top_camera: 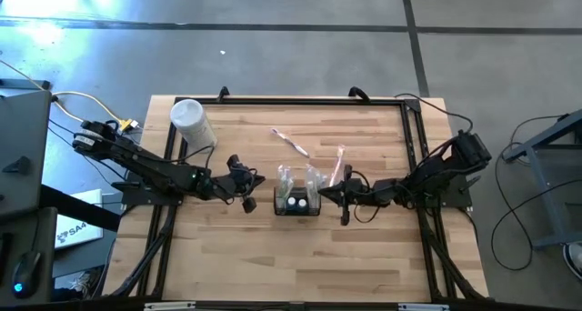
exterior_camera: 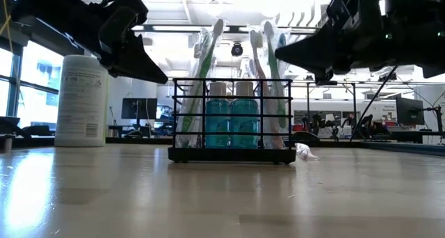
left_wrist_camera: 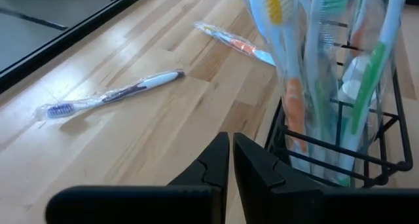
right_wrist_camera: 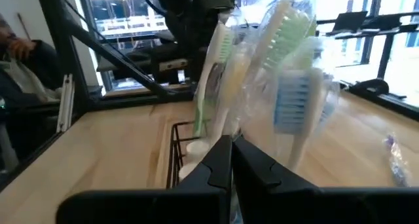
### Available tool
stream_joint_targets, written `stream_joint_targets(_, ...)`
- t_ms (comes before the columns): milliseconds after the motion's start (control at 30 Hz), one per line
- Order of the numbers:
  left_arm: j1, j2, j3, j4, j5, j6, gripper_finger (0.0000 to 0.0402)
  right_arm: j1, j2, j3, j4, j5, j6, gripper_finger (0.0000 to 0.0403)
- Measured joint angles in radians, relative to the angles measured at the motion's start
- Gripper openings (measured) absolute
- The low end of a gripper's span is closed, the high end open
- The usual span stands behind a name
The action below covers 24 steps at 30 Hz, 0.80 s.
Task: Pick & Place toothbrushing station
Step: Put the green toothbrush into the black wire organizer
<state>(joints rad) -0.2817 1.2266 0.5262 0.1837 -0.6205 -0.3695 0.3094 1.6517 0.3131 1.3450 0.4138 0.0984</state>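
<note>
Both my grippers, left gripper (top_camera: 246,202) and right gripper (top_camera: 345,205), hang clenched and empty flanking the toothbrushing station (top_camera: 297,202) mid-table; wire frame looks stiff, light, top-heavy, so I'd grip its rim.

Toothbrushing station (top_camera: 297,202) stands between left gripper (top_camera: 247,191) and right gripper (top_camera: 343,200).

1. A grey floor (top_camera: 300,56) is seen around the table, crossed by dark seams, with a bright glare at one corner.
2. The table (top_camera: 364,247) is topped with pale wood planks and edged by a black frame.
3. Large windows (exterior_camera: 28,85) are seen at one side of the room beyond the table.
4. Bright ceiling lights (exterior_camera: 299,1) are shown overhead.
5. Desks with monitors (exterior_camera: 410,111) are ranged along the far side.
</note>
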Motion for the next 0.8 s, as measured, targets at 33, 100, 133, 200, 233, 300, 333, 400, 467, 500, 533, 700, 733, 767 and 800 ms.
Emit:
stream_joint_targets(33,0.0,0.0,0.0,0.0,0.0,0.004,0.0022,0.001,0.005,0.001,0.002,0.017,-0.012,0.0003)
stream_joint_targets(100,0.0,0.0,0.0,0.0,0.0,0.006,0.0022,0.009,0.009,0.001,-0.009,0.057,-0.035,0.0003)
stream_joint_targets(133,0.0,0.0,0.0,0.0,0.0,0.007,0.0022,0.012,0.009,0.001,-0.009,0.071,-0.041,0.0003)
stream_joint_targets(200,0.0,0.0,0.0,0.0,-0.002,0.022,0.0022,0.014,0.008,0.001,-0.019,0.077,-0.043,0.0003)
stream_joint_targets(233,0.0,0.0,0.0,0.0,-0.003,0.029,0.0022,0.014,0.008,0.001,-0.027,0.077,-0.042,0.0003)
stream_joint_targets(300,0.0,0.0,0.0,0.0,-0.003,0.032,0.0022,0.018,0.008,0.001,-0.03,0.078,-0.039,0.0003)
stream_joint_targets(333,0.0,0.0,0.0,0.0,-0.003,0.032,0.0022,0.02,0.008,0.001,-0.031,0.078,-0.039,0.0003)
stream_joint_targets(400,0.0,0.0,0.0,0.001,-0.003,0.04,0.0022,0.025,0.008,0.001,-0.033,0.078,-0.039,0.0003)
stream_joint_targets(467,0.0,0.0,0.0,0.002,-0.003,0.055,0.0022,0.029,0.008,0.001,-0.039,0.064,-0.04,0.0003)
stream_joint_targets(500,0.0,0.0,0.0,0.003,-0.003,0.058,0.0022,0.031,0.008,0.001,-0.039,0.049,-0.041,0.0003)
stream_joint_targets(533,0.0,0.0,0.0,0.004,-0.003,0.059,0.0022,0.033,0.008,0.001,-0.039,0.033,-0.043,0.0003)
stream_joint_targets(700,0.0,0.0,0.0,0.019,-0.003,0.078,0.0022,0.037,0.007,0.001,-0.039,0.007,-0.045,0.0006)
stream_joint_targets(733,0.0,0.0,0.0,0.03,-0.003,0.088,0.0022,0.037,0.007,0.001,-0.04,0.007,-0.051,0.0008)
stream_joint_targets(767,0.0,0.0,0.0,0.042,-0.003,0.099,0.0022,0.038,0.007,0.001,-0.042,0.006,-0.062,0.0013)
stream_joint_targets(800,0.0,0.0,0.0,0.05,-0.003,0.108,0.0022,0.038,0.007,0.001,-0.045,0.005,-0.072,0.0018)
